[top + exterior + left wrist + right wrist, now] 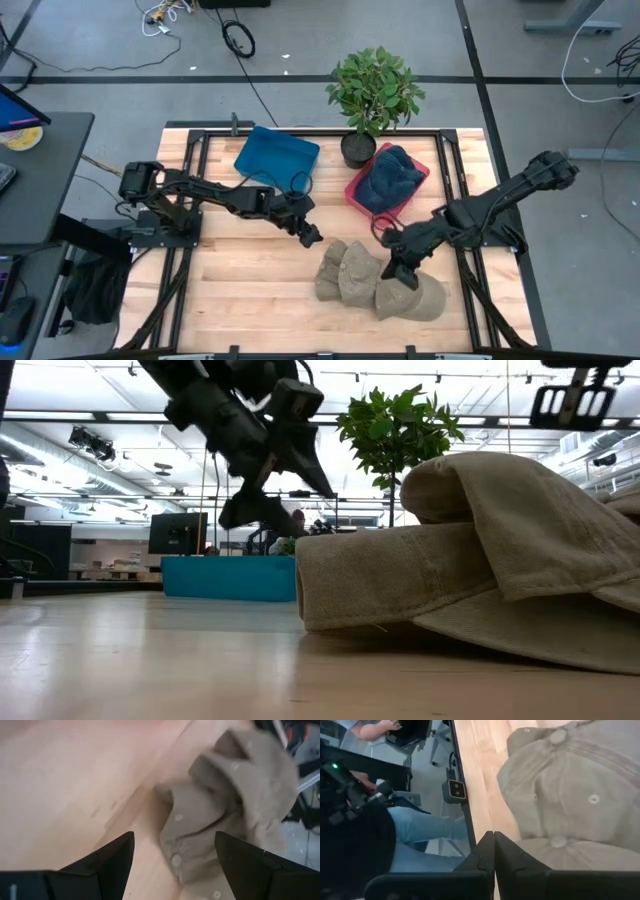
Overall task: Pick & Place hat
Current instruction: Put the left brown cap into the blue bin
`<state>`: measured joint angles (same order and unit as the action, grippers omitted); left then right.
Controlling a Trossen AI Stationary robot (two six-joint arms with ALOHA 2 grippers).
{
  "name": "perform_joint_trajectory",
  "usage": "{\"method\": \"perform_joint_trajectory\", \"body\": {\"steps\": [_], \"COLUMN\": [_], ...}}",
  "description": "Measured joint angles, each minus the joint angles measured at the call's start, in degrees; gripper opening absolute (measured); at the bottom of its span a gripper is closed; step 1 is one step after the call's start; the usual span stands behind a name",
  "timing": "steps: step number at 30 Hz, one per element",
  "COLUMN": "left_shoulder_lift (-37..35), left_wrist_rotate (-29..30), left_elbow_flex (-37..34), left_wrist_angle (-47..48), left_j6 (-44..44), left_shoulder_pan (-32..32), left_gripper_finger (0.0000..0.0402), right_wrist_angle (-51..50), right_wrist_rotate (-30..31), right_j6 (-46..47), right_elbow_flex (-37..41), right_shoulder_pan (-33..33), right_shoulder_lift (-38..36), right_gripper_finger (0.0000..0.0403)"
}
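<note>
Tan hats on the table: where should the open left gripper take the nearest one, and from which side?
Judging by pose, the raised folded crown edge of the leftmost tan hat is best, approached from above on its left. The left gripper hangs open just up-left of it, and that fold stands proud of the table, giving the fingers something to pinch.

bright even light; left wrist view blurred, low view backlit.

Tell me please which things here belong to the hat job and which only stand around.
For the job: tan hats piled on the table; blue hat in the red bin; blue bin; left gripper, open beside the pile; right gripper, shut above the pile.

Only around: potted plant; floor cables.
</note>
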<state>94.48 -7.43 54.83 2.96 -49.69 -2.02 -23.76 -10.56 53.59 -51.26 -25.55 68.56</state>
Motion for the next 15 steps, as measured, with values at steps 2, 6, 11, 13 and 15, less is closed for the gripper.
{"method": "perform_joint_trajectory", "body": {"steps": [2, 6, 11, 13, 15], "left_shoulder_lift": [1.48, 4.53, 8.86, 10.77, 12.49], "left_wrist_rotate": [-1.48, -2.27, -6.81, -7.81, -8.36], "left_elbow_flex": [-0.02, -0.04, -0.02, -0.02, -0.02], "left_wrist_angle": [-0.18, -1.57, -13.41, -16.57, -18.44], "left_j6": [0.08, 0.43, 0.67, 0.87, 0.90], "left_shoulder_pan": [-0.02, -0.11, -0.07, -0.07, -0.07], "left_gripper_finger": [0.0282, 0.0282, 0.0282, 0.0282, 0.0282], "right_wrist_angle": [-3.00, -14.21, -24.10, -24.36, -24.04], "right_wrist_rotate": [1.35, 3.82, 7.27, 7.19, 7.15], "right_j6": [-0.18, -3.76, -7.04, -7.53, -7.07], "right_elbow_flex": [-3.43, -13.47, -22.47, -23.97, -24.34], "right_shoulder_pan": [-0.99, -1.45, -1.39, -1.41, -1.42], "right_shoulder_lift": [1.58, 5.70, 10.14, 11.12, 11.52], "right_gripper_finger": [0.0002, 0.0002, 0.0002, 0.0002, 0.0002]}}
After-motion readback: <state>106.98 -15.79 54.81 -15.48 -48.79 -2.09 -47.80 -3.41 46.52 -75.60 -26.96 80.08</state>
